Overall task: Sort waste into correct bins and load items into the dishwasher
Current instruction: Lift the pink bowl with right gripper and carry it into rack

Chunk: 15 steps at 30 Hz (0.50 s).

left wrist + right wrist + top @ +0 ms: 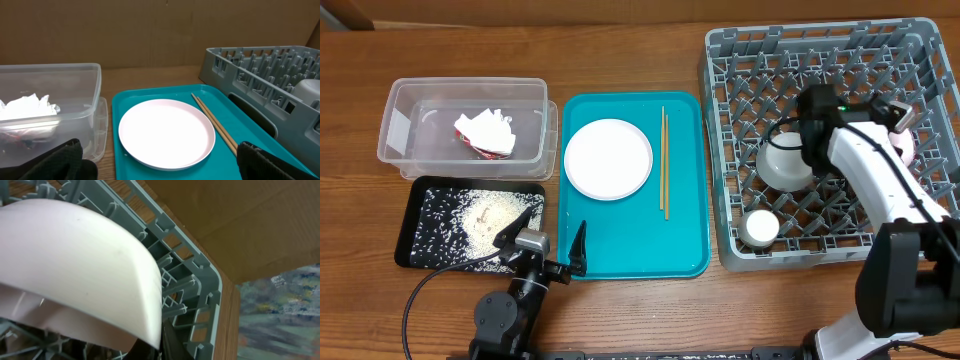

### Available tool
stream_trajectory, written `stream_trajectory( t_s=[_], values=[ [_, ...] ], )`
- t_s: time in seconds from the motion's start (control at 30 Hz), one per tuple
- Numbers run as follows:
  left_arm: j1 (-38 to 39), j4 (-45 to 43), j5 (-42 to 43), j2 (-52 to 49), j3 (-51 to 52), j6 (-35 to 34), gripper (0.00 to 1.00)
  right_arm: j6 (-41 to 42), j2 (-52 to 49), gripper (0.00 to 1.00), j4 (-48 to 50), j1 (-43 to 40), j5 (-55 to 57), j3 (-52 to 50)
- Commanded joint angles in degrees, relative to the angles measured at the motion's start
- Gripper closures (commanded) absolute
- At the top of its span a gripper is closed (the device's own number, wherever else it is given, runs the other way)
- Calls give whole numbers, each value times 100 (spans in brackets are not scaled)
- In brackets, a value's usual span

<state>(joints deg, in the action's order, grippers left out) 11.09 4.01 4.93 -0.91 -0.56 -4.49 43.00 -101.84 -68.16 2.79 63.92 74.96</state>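
The counter (620,320) is brown wood grain. The teal tray (620,240) carries a plain white plate (608,159) and pale wooden chopsticks (664,160). The rack (740,60) is a grey lattice. The clear tub (410,110) shows white paper (485,128) with a red bit. The black tray (420,235) is speckled with white rice (490,212). The cup (760,228) is white and the pink bowl (75,260) is very pale. The left hand (552,238) is black.

A teal serving tray (620,240) lies on the wooden table (620,50). A brown cardboard wall (150,30) stands behind the tray. A black cable (407,310) loops off the left gripper.
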Motion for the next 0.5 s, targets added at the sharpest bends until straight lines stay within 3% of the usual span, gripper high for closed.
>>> stream_trajectory(
  t_s=[0.0, 0.1, 0.2, 0.47],
  values=[
    [-20, 2, 0, 61, 28, -81, 0, -2, -52, 95, 33, 98, -57, 0],
    [-20, 2, 0, 61, 28, -81, 0, -4, -52, 90, 55, 146, -52, 2],
    [-20, 0, -2, 61, 28, -81, 0, -2, -50, 96, 48, 149, 39, 2],
    [-20, 2, -2, 61, 28, -81, 0, -28, -50, 96, 348, -284, 352, 7]
  ],
)
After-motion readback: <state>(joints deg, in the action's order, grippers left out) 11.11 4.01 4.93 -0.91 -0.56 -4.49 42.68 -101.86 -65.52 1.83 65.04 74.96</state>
